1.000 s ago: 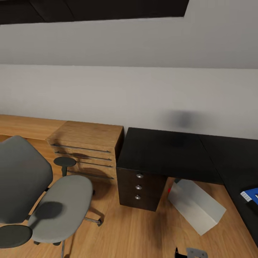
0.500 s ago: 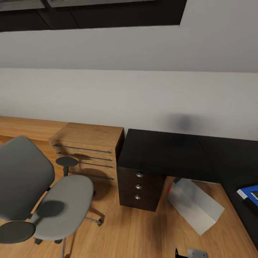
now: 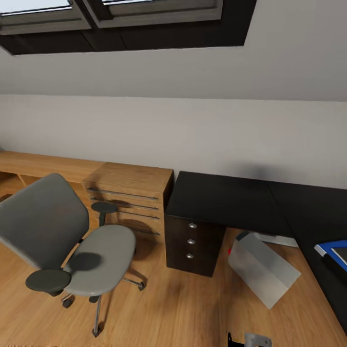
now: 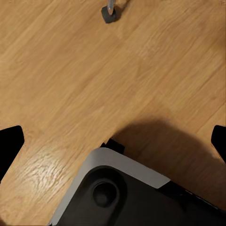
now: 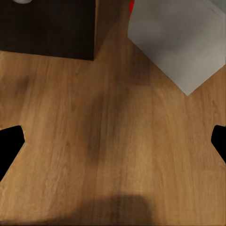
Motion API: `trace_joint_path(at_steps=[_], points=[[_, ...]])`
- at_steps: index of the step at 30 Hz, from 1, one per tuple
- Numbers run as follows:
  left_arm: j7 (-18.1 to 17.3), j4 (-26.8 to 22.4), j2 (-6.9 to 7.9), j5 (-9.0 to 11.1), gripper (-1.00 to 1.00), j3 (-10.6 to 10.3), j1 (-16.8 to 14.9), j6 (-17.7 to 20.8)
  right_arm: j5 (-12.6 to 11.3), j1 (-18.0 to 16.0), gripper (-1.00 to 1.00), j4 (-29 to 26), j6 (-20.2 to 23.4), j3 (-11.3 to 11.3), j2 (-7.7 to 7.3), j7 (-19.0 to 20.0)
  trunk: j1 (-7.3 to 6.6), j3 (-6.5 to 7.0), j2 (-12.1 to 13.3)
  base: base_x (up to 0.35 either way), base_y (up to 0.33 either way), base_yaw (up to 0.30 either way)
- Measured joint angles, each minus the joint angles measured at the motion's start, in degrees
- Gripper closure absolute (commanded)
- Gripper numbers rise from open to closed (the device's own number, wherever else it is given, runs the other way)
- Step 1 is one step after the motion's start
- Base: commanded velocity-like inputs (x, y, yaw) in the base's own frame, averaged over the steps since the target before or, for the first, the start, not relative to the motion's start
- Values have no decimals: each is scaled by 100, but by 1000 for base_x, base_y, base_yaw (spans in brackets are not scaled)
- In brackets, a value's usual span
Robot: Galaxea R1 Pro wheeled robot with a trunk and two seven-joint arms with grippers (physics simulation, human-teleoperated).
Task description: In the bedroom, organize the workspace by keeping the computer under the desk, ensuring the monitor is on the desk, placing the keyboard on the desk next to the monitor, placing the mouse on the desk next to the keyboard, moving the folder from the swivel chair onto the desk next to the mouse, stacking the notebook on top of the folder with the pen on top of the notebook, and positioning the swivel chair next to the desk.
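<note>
The swivel chair (image 3: pixel 72 241) stands on the wood floor at the left, grey seat and back, apart from the desk (image 3: pixel 226 202). The desk is black-topped, with a dark drawer unit (image 3: pixel 192 241) at its left end. The light grey computer (image 3: pixel 262 267) lies tilted on the floor, partly under the desk top. At the right edge, the blue folder (image 3: pixel 330 246) rests on the desk with a dark flat thing on it, cut off by the frame. My left gripper (image 4: pixel 113 143) is open over the floor. My right gripper (image 5: pixel 113 141) is open above the floor near the computer (image 5: pixel 179 37).
A light-wood dresser (image 3: pixel 130 197) stands against the wall between chair and desk. Roof windows (image 3: pixel 120 14) sit in the sloped ceiling. My own base (image 4: pixel 132 193) shows in the left wrist view, with a chair caster (image 4: pixel 109 12) beyond it. The drawer unit (image 5: pixel 47 28) shows in the right wrist view.
The whole head view has shifted up and left, bringing the windows and more of the chair into view. The objects themselves look unmoved.
</note>
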Motion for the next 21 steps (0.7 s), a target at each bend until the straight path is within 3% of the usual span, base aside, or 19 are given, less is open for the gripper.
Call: trace_joint_path(at_steps=[6,9,21], points=[[6,0,-5,8,-100,-4,0,-209,-23,0,-100,-3,-102,-17,51,-7,-1,43,0,-14,0,189],[4,0,-7,9,-100,-4,0,-230,-32,0,-100,3,-420,-19,61,-15,-1,67,0,-2,0,173],[-1,1,-7,6,-100,-4,0,-237,-37,0,-100,5,-551,-20,58,-18,-1,163,0,0,0,161]])
